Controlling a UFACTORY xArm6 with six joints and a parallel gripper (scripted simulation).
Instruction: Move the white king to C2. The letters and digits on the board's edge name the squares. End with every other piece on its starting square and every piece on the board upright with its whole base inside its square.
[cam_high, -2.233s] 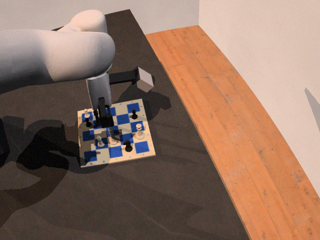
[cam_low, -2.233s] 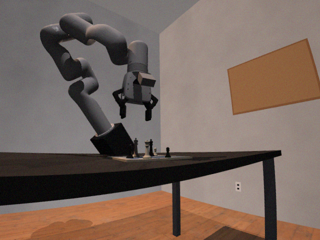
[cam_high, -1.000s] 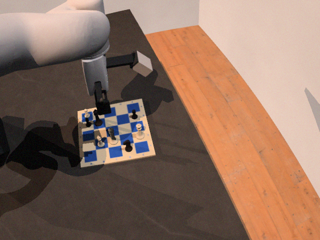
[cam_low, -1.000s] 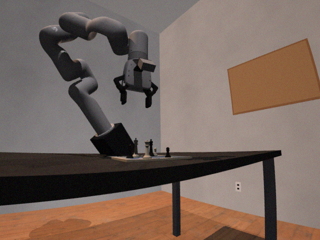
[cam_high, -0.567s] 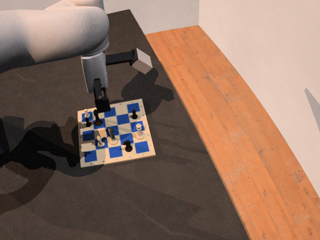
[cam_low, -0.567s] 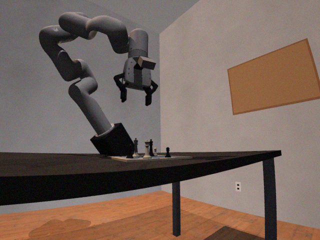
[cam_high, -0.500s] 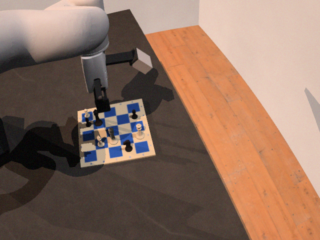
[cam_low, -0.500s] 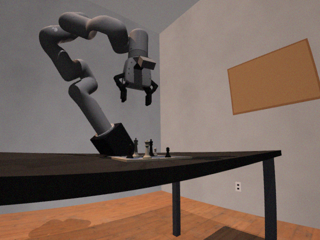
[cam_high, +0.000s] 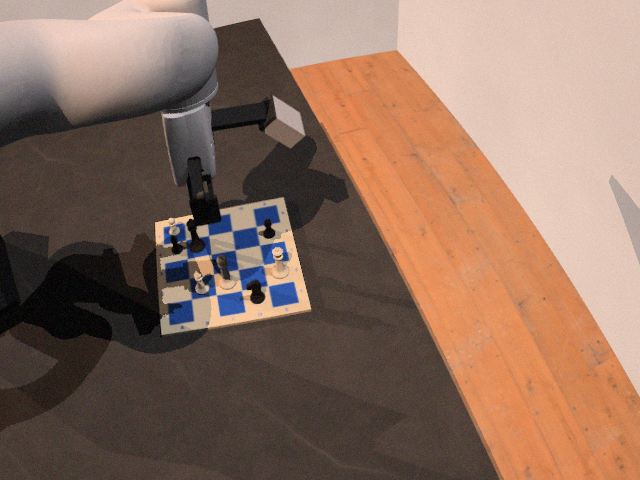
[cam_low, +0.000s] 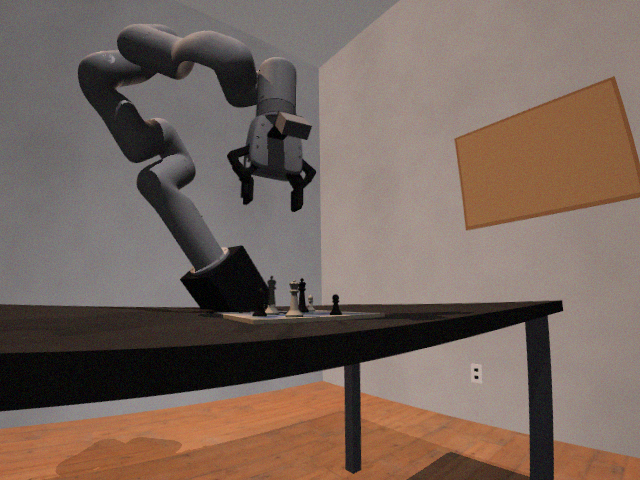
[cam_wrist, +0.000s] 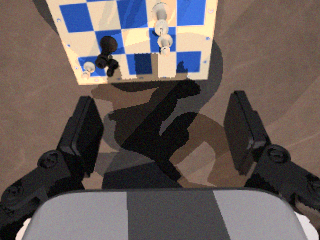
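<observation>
The blue and cream chessboard (cam_high: 230, 266) lies on the dark table. The white king (cam_high: 224, 271) is the tall piece in the arm's shadow near the board's middle. It stands upright and also shows in the side view (cam_low: 271, 294) and at the top of the wrist view (cam_wrist: 160, 12). The edge letters and digits are too small to read. My gripper (cam_low: 271, 202) hangs high above the table, open and empty. In the wrist view the gripper (cam_wrist: 162, 115) is over bare table just off the board's edge. In the top view the gripper (cam_high: 204, 206) overlaps the far edge.
Other upright pieces: white queen (cam_high: 279, 263), small white piece (cam_high: 199, 281), white pawn (cam_high: 173, 225), black knight (cam_high: 256, 291), black pawns (cam_high: 268, 228) (cam_high: 176, 242), tall black piece (cam_high: 195, 237). The robot base (cam_low: 222, 281) stands behind the board. The table's straight edge runs along the right.
</observation>
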